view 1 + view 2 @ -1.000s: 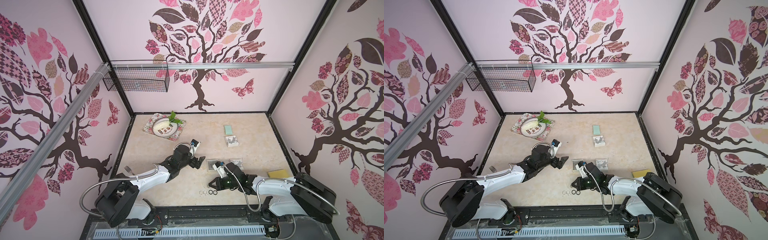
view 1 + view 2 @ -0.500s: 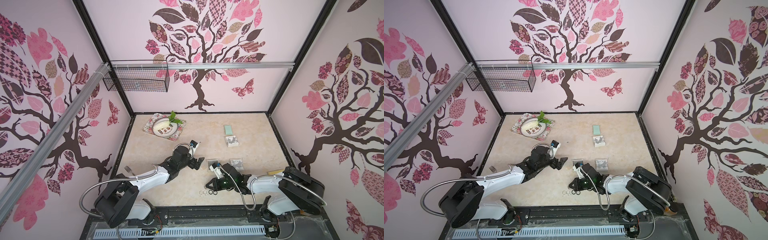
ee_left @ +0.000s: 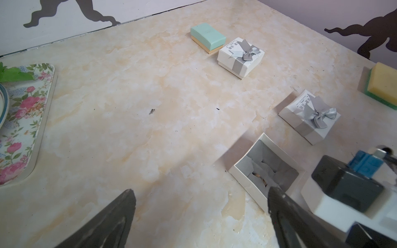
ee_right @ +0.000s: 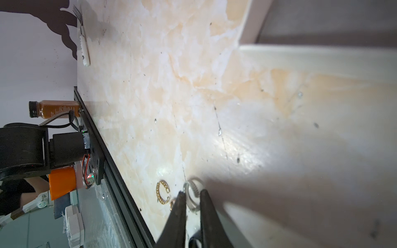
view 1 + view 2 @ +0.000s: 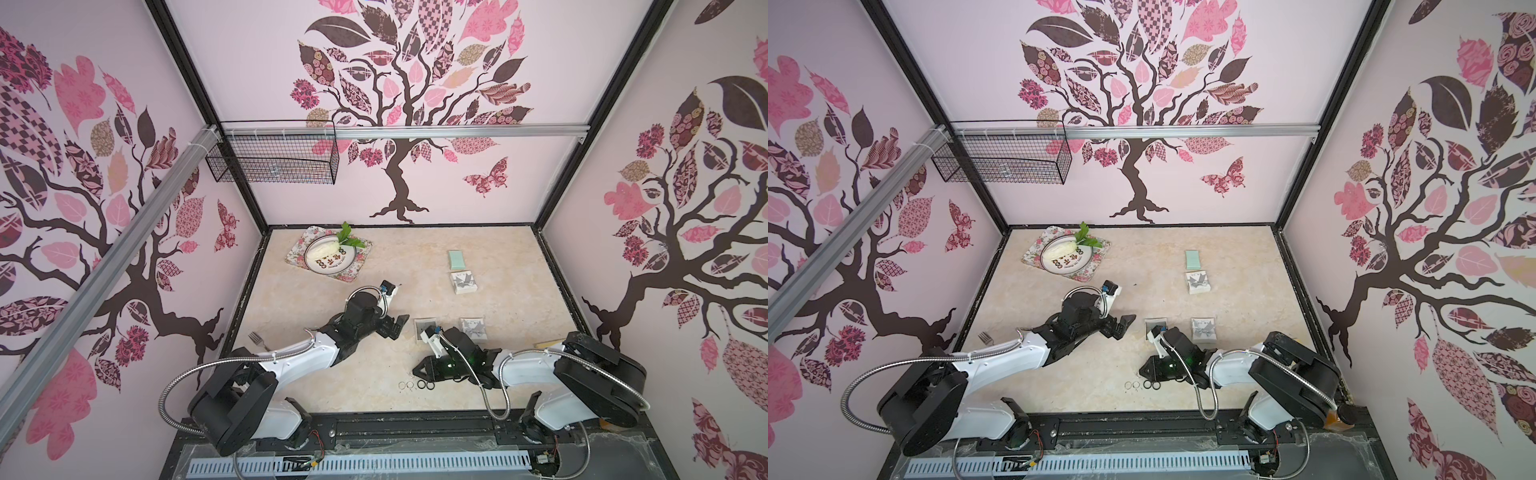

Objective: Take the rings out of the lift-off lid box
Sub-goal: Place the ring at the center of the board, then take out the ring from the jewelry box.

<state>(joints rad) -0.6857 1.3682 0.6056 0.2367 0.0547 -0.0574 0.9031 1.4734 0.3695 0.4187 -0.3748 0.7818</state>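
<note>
Here, tree-patterned walls point(image 5: 415, 104) surround rings point(image 5: 415, 385) on marbled tabletop point(image 5: 415, 257).

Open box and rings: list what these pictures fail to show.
Open box, left wrist view: a finger of the left gripper covers its near corner; contents beyond one ring unclear.
Rings on the table, both top views: too small to tell their kinds.
Silvery ring, right wrist view: blurred between the jaws of the right gripper; gripped or loose, unclear.
</note>
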